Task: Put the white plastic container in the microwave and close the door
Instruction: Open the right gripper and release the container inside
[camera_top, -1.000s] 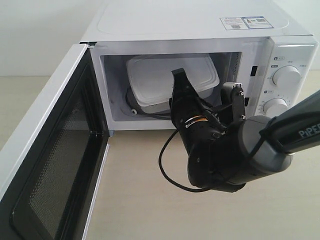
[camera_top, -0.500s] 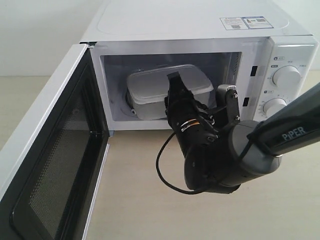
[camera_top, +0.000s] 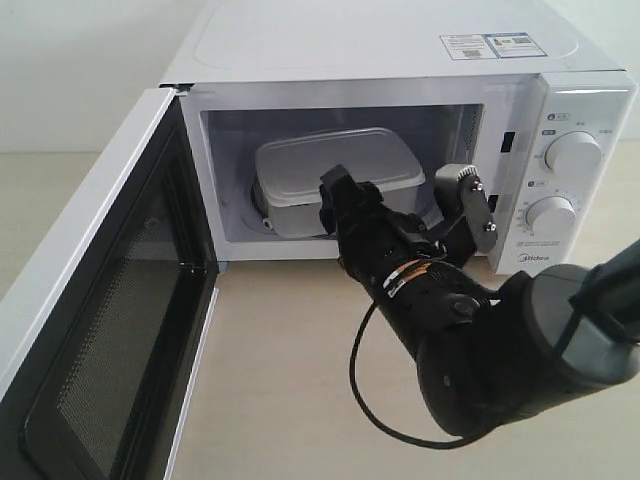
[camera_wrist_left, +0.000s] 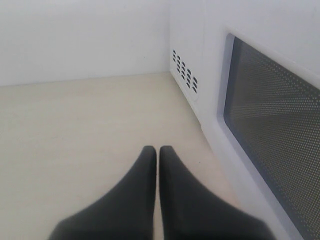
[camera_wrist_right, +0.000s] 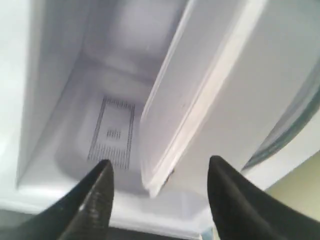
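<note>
My right claw (camera_top: 397, 185): black tapered fingers spread apart, gripping nothing, at mouth of microwave (camera_top: 380, 45). White plastic container (camera_top: 330, 160), round-cornered with rimmed lid, sits inside cavity. Door (camera_top: 110, 300) wide open, mesh window. My left claw (camera_wrist_left: 158, 152): fingers pressed together over pale surface (camera_wrist_left: 75, 125).

Midea logo on microwave (camera_top: 380, 50) panel btm, top sticker (camera_top: 487, 45) txt unreadable

White lidded container (camera_top: 335, 162) inside microwave (camera_top: 380, 50); door (camera_top: 115, 320) open.
</note>
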